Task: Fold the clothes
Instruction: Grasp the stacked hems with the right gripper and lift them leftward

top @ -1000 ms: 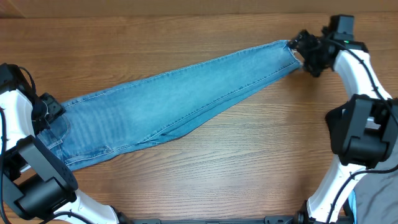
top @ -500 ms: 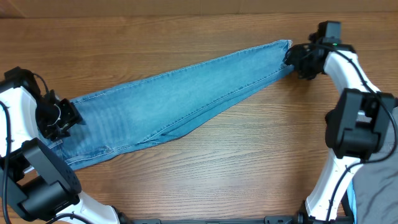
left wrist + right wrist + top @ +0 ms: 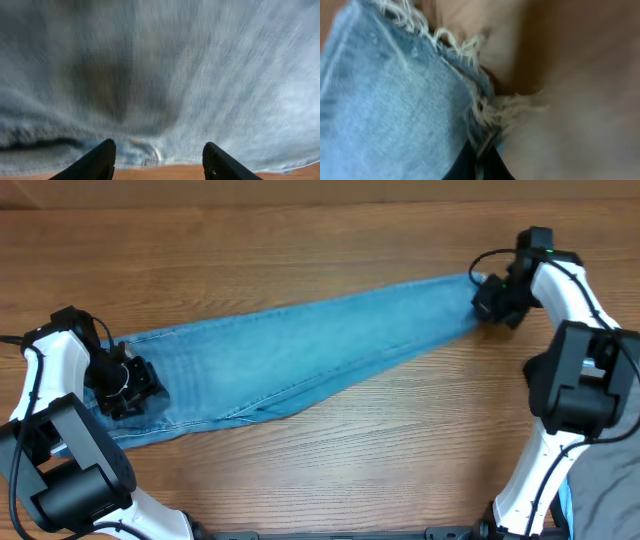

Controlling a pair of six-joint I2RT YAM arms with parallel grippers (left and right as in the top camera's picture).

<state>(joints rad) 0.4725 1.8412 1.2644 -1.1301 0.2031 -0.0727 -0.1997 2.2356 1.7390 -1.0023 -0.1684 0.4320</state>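
The clothes, a pair of light blue jeans (image 3: 300, 345), lie flat in a long band from lower left to upper right, legs stacked. My left gripper (image 3: 135, 388) hovers over the waist end. In the left wrist view its fingers (image 3: 102, 159) stand apart, the gripper (image 3: 159, 160) open, with blurred denim (image 3: 200, 75) and a metal rivet (image 3: 152, 152) just ahead. My right gripper (image 3: 487, 298) is at the far hem. The right wrist view shows it (image 3: 480, 167) shut on the frayed hem (image 3: 485, 107) of the denim (image 3: 385, 100).
The wooden table (image 3: 400, 450) runs under everything. A grey garment (image 3: 605, 490) and a strip of pale cyan cloth (image 3: 567, 505) lie at the bottom right corner, behind the right arm's base.
The right gripper went from open beside the hem to shut on it. The left gripper moved right and down from the table's left edge onto the waist end.
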